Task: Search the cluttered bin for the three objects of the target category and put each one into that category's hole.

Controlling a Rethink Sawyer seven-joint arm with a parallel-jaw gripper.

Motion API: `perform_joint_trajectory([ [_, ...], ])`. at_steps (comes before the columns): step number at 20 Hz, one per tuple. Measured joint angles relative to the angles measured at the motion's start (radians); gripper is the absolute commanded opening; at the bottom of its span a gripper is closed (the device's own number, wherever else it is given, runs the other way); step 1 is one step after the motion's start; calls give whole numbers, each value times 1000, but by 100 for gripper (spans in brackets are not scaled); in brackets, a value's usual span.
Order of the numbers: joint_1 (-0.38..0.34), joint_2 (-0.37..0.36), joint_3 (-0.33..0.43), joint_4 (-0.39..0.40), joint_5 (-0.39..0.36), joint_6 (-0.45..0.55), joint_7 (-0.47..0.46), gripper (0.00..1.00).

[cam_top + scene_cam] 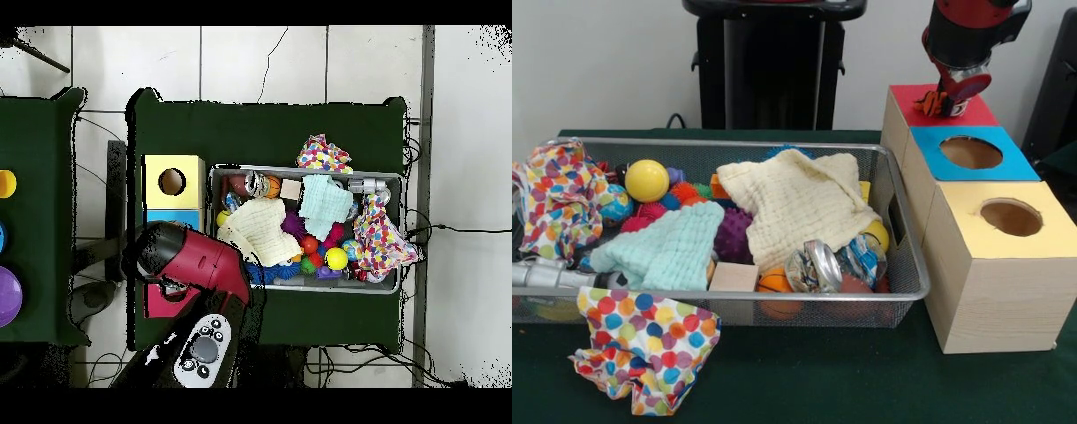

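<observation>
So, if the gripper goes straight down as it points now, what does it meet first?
Most likely the red-topped box. The gripper hangs just over it with something orange at its tips, about where that box's hole should be; the hole itself is hidden, so depth is uncertain.

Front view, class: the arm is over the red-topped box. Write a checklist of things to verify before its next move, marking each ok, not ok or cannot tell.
1. Gripper is above the red-topped box: ok.
2. Something orange shows at the gripper's tips: ok; whether it is a target toy: cannot tell.
3. Red box's hole is in sight and clear: cannot tell, the arm covers it.
4. Gripper is open or shut: cannot tell.
5. Blue-topped box and yellow-topped box holes are not under the gripper: ok.
6. More bun-like toys are visible in the bin: cannot tell, cloths cover much.
</observation>
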Motion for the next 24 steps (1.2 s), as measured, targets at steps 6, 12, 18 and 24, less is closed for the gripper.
perform_joint_trajectory([
  [6, 0, -1, 0, 0, 0, 0, 0, 0],
  [12, 0, -1, 0, 1, 0, 0, 0, 100],
  [18, 0, -5, -1, 3, 0, 12, 0, 100],
  [24, 0, -2, -1, 3, 14, 12, 0, 100],
])
